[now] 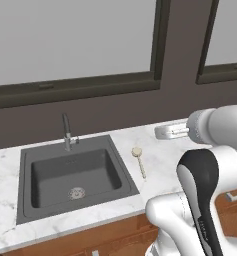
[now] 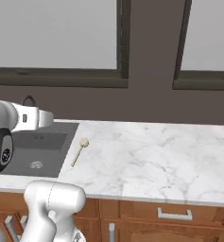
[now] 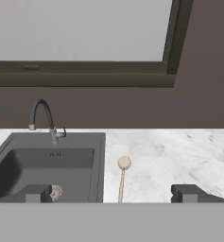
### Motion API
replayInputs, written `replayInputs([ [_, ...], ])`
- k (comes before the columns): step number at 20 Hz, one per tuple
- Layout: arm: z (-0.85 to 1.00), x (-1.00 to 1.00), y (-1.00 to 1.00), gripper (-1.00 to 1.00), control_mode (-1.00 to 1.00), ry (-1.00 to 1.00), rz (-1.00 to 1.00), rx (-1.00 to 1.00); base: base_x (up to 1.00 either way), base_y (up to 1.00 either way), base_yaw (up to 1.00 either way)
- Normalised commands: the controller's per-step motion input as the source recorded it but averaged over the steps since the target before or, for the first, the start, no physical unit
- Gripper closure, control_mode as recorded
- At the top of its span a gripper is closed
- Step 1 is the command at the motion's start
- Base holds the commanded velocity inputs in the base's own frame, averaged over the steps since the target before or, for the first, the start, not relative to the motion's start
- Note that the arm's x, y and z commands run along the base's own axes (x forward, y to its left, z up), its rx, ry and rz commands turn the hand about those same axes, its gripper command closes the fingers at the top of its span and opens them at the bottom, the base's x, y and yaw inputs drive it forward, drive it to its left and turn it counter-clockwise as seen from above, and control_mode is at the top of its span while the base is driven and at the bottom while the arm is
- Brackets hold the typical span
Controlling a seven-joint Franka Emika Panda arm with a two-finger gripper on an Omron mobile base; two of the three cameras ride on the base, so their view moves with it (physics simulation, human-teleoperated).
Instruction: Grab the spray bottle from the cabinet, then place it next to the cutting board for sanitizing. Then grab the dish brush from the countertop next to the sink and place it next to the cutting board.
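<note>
I have the gripper (image 3: 111, 193) spread wide with nothing between its fingers (image 3: 37, 193), held up off the countertop (image 2: 151, 156) and looking across it toward the window wall. The brush (image 3: 122, 176) lies flat on the marble just right of the sink (image 1: 72, 175), round head toward the wall, handle pointing back at me, apart from the fingers.

A: What does the arm (image 1: 210, 200) look like?

B: Glossy white rounded shells, fat and tubular, with a dark black band running down the near link. A round dark joint cap (image 2: 4, 152) bears small whitish markings.

A: And the end?

B: A pale grey-white wrist block, then the claw (image 3: 111, 193) with two small dark grey square-tipped fingers (image 3: 38, 193), set wide apart.
</note>
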Motion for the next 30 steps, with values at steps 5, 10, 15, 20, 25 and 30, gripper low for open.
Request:
replayInputs([
  [5,0.00,0.00,0.00,-1.00,1.00,0.00,0.00,0.00,0.32,-0.18,0.16],
  [10,-0.20,0.33,-0.07,-1.00,-1.00,0.04,0.08,0.00,0.07,-0.03,0.03],
  [15,-0.64,0.76,0.01,-1.00,-1.00,0.19,0.00,0.00,0.00,0.00,0.00],
  [20,-0.68,0.86,0.07,-1.00,-1.00,0.23,0.00,0.00,0.00,0.00,0.00],
  [25,-0.65,0.76,0.00,-1.00,-1.00,0.27,0.00,0.00,0.00,0.00,0.00],
  [30,-0.63,0.63,0.00,-1.00,-1.00,0.23,0.00,0.00,0.00,0.00,0.00],
])
